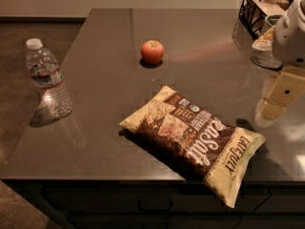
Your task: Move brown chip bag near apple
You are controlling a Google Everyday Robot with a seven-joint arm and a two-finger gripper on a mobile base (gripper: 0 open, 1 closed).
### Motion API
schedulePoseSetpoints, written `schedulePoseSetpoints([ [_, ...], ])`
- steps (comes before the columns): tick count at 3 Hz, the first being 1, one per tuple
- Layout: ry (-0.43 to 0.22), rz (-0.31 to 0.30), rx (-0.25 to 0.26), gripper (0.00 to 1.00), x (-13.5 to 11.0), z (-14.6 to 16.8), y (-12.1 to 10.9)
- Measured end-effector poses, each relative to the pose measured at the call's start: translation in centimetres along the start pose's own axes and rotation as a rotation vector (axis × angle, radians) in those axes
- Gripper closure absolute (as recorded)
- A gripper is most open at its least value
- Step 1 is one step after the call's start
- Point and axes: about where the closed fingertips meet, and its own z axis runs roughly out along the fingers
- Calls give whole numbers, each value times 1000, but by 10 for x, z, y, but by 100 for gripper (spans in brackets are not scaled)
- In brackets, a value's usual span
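Item: brown chip bag (193, 136), overhanging near edge of the table (105, 80); you pinch its middle, lift clear, set beside apple (152, 52); pincer (279, 99) at right edge, clench state: cannot tell.

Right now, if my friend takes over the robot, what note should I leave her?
Claw: at the right side of the view, over the counter, just right of the brown chip bag and not on it.
Bag: lying flat by the counter's front edge, one cream end poking over it.
Apple: farther back on the counter, well apart from the bag.
Done: nothing yet.
Left: grab the bag, bring it beside the apple, let go.
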Motion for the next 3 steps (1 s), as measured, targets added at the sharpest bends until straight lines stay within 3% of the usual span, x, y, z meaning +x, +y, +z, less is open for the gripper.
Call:
schedulePoseSetpoints([
  [1, -12, -1, 7, 0, -2, 2, 1],
  [2, -63, 17, -30, 0, -9, 25, 6],
  [3, -97, 58, -99, 0, -20, 55, 19],
])
